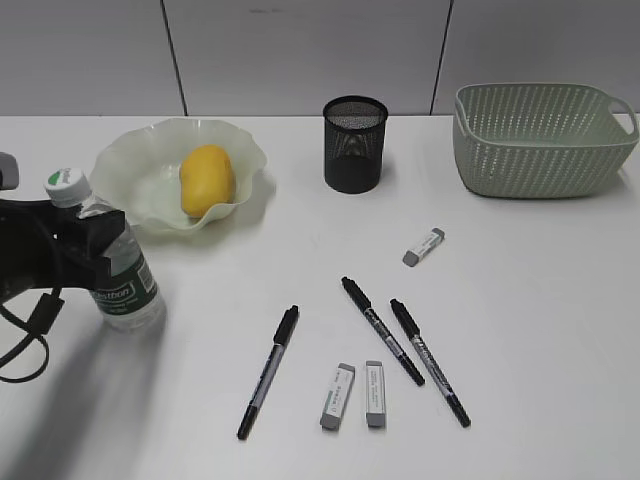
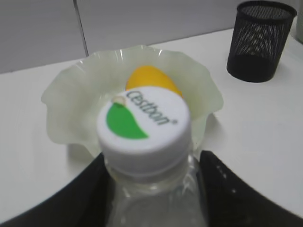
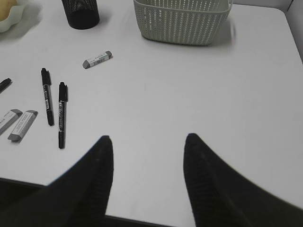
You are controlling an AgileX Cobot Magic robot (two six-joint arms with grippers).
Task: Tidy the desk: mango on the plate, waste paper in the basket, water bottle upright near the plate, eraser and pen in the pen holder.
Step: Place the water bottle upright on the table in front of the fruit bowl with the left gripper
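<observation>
Exterior view: at left frame, the left gripper point(image 1: 95, 250) seems clenched round the bottle point(image 1: 115, 265), upright just below the plate point(image 1: 140, 165), which cradles the mango point(image 1: 207, 180). Right gripper point(image 3: 147, 156) gapes, unladen, over bare counter point(image 3: 213, 94).

Clear plastic water bottle point(image 1: 118, 268), translucent, seemingly glossy plate point(image 1: 135, 160), black wire-mesh pen holder point(image 1: 355, 143).

Looks like lab test bench: plain white desk point(image 1: 520, 330), grey panel wall point(image 1: 300, 50) behind, staged items, robot arm point(image 1: 40, 250).
</observation>
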